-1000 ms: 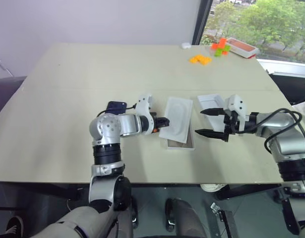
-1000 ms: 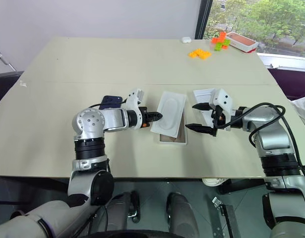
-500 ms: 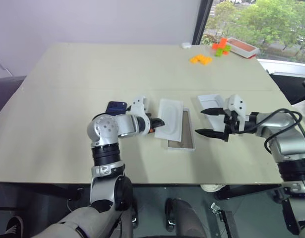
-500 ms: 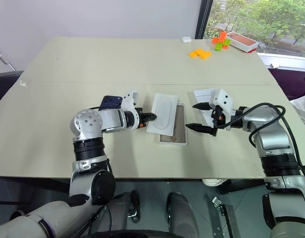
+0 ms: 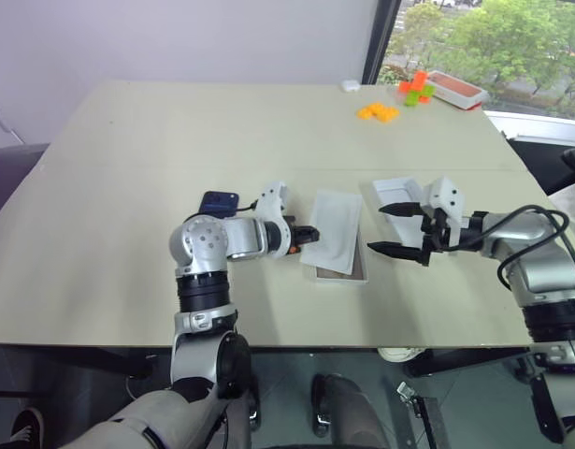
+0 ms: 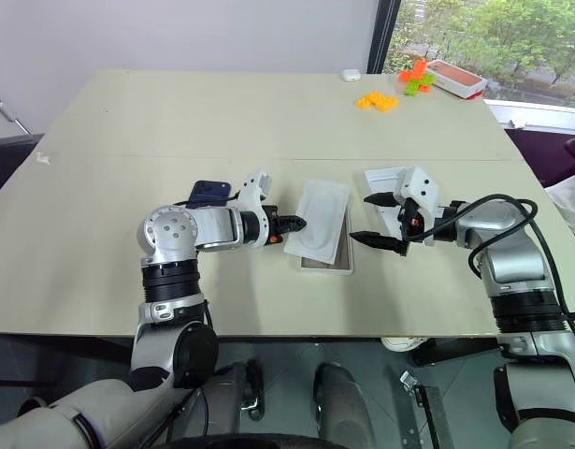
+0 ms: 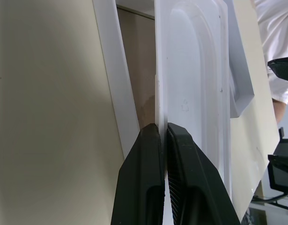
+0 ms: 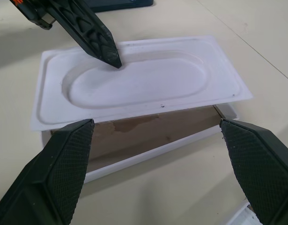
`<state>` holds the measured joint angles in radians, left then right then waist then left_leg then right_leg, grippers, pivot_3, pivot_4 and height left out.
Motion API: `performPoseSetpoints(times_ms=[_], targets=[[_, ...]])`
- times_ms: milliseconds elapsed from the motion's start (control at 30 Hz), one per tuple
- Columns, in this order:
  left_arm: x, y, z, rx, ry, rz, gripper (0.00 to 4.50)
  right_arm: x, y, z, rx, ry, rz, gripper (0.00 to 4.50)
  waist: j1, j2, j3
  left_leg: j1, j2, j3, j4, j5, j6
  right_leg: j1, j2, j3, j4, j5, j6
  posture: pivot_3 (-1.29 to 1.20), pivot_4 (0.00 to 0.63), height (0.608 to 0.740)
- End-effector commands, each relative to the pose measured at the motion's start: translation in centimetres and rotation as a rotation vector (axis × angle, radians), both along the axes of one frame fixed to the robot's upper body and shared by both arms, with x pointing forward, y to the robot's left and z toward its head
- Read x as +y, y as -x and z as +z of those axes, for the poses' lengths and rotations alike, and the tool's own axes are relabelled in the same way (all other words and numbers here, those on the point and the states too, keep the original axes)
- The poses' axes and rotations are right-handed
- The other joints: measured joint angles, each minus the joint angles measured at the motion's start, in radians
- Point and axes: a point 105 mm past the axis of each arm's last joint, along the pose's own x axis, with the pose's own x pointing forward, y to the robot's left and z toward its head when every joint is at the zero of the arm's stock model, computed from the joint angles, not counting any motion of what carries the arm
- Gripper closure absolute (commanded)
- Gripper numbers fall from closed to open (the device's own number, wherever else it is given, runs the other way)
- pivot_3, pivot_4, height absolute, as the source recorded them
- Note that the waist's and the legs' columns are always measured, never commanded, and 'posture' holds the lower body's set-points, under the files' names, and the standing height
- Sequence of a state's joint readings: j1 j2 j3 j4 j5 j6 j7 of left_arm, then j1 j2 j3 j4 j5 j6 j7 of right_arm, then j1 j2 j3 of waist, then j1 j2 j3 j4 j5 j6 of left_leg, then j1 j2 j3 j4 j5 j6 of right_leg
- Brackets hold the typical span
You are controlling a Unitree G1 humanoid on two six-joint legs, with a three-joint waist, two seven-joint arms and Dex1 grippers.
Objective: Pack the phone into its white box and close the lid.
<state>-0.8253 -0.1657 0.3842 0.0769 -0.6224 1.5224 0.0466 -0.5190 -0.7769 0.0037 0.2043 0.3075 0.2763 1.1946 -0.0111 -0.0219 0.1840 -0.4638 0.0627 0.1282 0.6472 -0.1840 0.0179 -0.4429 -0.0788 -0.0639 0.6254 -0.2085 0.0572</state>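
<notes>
Shifted back toward the right since half a second ago, the white insert (image 6: 319, 225) with its oval recess again covers most of the white box (image 6: 325, 265), whose tan floor shows along the near edge. Left gripper (image 7: 162, 130) pinches the insert's edge between nearly closed fingers. Right gripper (image 6: 373, 221) hovers just right of the box, fingers spread wide and holding nothing. The phone (image 5: 218, 200) lies on the table behind the left arm, toward the table's middle. The lid (image 5: 394, 195) rests beyond the right gripper.
</notes>
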Motion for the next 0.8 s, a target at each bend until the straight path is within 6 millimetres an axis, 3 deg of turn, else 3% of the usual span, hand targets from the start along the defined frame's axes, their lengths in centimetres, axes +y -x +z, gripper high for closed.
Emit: performPoseSetpoints(times_ms=[33,133,267,500,733,800], targets=[[-3.3,1.4,1.0,-0.008,0.091,-0.106,2.49,0.2,-0.2,1.3,-0.056,-0.007,0.009,0.00,0.000,0.000,0.000,0.000,0.000,0.000,0.000,0.000,0.000,0.000,0.000,0.000,0.000,0.000,0.000,0.00,0.150,0.740],[-3.0,1.3,1.1,-0.020,0.070,-0.106,1.02,0.2,-0.1,1.3,-0.057,-0.007,0.009,0.00,0.000,0.000,0.000,0.000,0.000,0.000,0.000,0.000,0.000,0.000,0.000,0.000,0.000,0.000,0.000,0.00,0.150,0.740],[-1.8,0.7,2.3,-0.098,0.046,-0.114,1.02,0.2,-0.2,1.3,-0.059,-0.008,0.006,0.00,0.000,0.000,0.000,0.000,0.000,0.000,0.000,0.000,0.000,0.000,0.000,0.000,0.000,0.000,0.000,0.00,0.150,0.740],[4.7,-2.9,7.4,-0.654,-0.161,-0.003,1.02,1.1,-0.7,1.9,-0.066,-0.033,0.000,0.00,-0.009,0.001,0.000,0.001,0.002,0.001,-0.003,0.000,-0.001,-0.001,0.002,0.000,0.001,0.000,-0.001,0.00,0.150,0.740],[11.1,-2.1,7.7,-0.947,-0.324,-0.076,1.02,3.2,-0.5,1.6,-0.039,-0.017,0.045,0.00,-0.003,0.002,-0.001,-0.001,0.004,0.003,-0.005,0.000,-0.001,-0.003,-0.002,0.001,-0.003,0.000,-0.001,0.00,0.150,0.740],[12.5,-1.7,6.9,-1.073,-0.467,-0.122,0.96,3.7,-0.8,1.8,-0.053,-0.029,0.030,0.89,-0.003,0.002,-0.001,-0.001,0.004,0.004,-0.006,0.000,-0.001,-0.004,-0.003,0.001,-0.005,0.001,-0.001,0.00,0.150,0.740]])
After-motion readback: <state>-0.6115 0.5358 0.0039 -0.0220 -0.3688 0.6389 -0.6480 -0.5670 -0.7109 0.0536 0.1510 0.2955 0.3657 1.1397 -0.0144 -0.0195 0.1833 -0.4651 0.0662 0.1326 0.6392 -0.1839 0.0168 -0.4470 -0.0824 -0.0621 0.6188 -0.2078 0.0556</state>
